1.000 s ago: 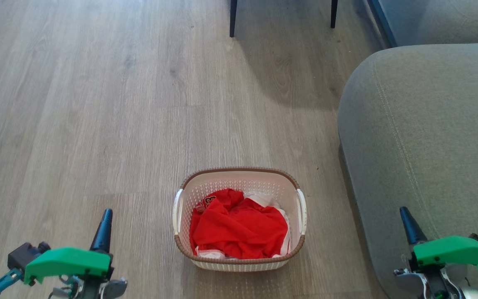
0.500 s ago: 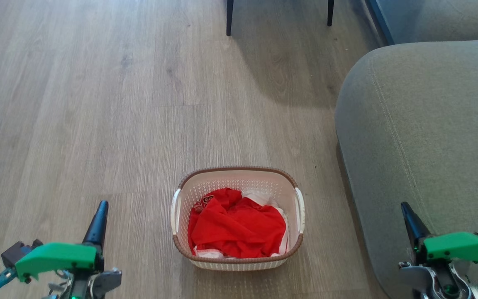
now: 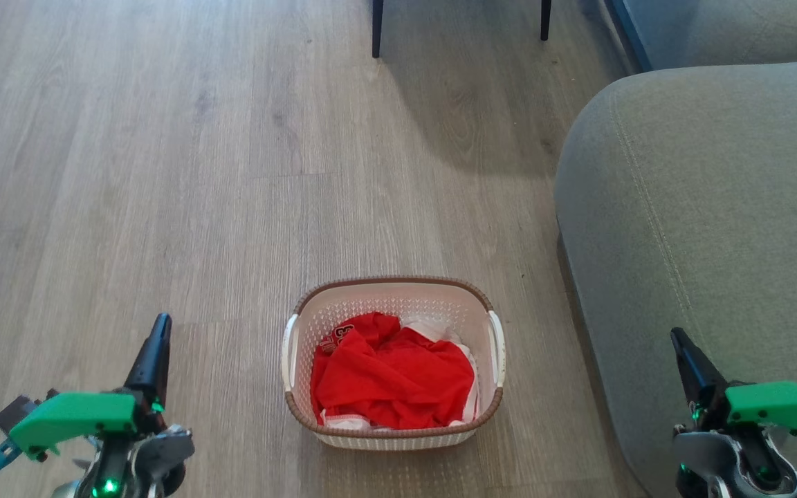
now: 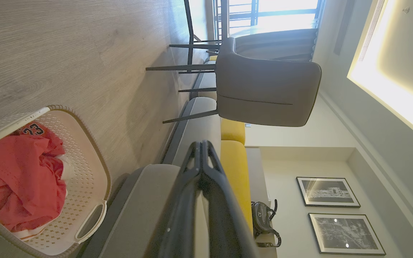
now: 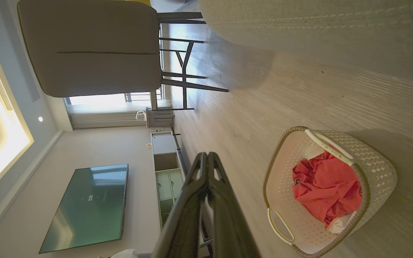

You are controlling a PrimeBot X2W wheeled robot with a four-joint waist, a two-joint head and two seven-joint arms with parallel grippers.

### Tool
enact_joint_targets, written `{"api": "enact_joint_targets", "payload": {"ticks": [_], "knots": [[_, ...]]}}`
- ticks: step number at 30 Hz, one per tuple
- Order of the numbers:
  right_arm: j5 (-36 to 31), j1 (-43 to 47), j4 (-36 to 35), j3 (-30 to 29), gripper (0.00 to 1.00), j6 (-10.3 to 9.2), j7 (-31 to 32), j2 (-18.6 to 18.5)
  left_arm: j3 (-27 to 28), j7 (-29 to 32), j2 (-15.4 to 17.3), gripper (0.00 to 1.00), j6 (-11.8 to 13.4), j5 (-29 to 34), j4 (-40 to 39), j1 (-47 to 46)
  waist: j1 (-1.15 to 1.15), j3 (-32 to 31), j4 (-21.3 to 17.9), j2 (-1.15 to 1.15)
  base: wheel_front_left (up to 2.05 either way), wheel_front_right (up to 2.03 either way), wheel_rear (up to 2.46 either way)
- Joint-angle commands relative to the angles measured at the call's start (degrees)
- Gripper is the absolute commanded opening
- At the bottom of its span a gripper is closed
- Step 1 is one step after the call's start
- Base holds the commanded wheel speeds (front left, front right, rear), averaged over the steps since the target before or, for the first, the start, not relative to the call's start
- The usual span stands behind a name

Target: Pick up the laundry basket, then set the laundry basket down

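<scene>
camera creeping in while the basket is waiting between two shut hands

since a second ago the whole head view is sliding. the chair legs are slipping toward the top edge and the sofa is looking bigger, so the camera is moving, not the things. both hands are also shifting a little outward and up in that view.

the laundry basket is sitting flat on the floor, right in front of the robot and just beside the sofa. red clothes are lying piled inside it. nothing is touching it.

the left hand is hanging low on the left, well apart from the basket. the right hand is hanging low on the right, in front of the sofa's side. in the wrist views each hand's two fingers are pressing together to a point, and neither is holding anything.

what is mattering for the next move is this: the basket is lying between the two hands and a bit ahead of them. its left handle is facing the left hand and its right handle is facing the right hand. it is looking a little longer from side to side, though that is hard to be sure of. the left hand is seeming a bit nearer to its handle. both hands are probably needing to open, then swing inward and down, one to each handle. the right one is likely having less room because of the sofa.
</scene>
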Motion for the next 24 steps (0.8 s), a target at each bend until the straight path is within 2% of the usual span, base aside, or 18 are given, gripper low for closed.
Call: {"api": "enact_joint_targets", "payload": {"ticks": [1, 4, 24], "knots": [[1.68, -3.48, -1.80, 0.76, 0.00, 0.09, 0.66, -1.24, 2.64, 0.52, 0.22, 0.00, -0.66, -1.70, -1.70, -3.27, 0.00, 0.02, -0.05, 0.00, 0.00, 0.00, 0.00], [3.40, -3.73, -1.76, 0.49, 0.00, 0.09, 1.17, -1.24, 3.05, 1.01, 0.20, 0.00, -0.88, -3.59, -1.67, -3.60, 0.00, 0.05, -0.18, 0.00, 0.00, 0.00, 0.00], [3.10, -3.76, -1.73, 0.13, 0.00, 0.09, 1.46, -0.99, 3.20, 1.13, 0.09, 0.00, -0.88, -3.46, -1.67, -3.61, 0.00, 0.05, -0.18, 0.00, 0.00, 0.00, 0.00]]}}
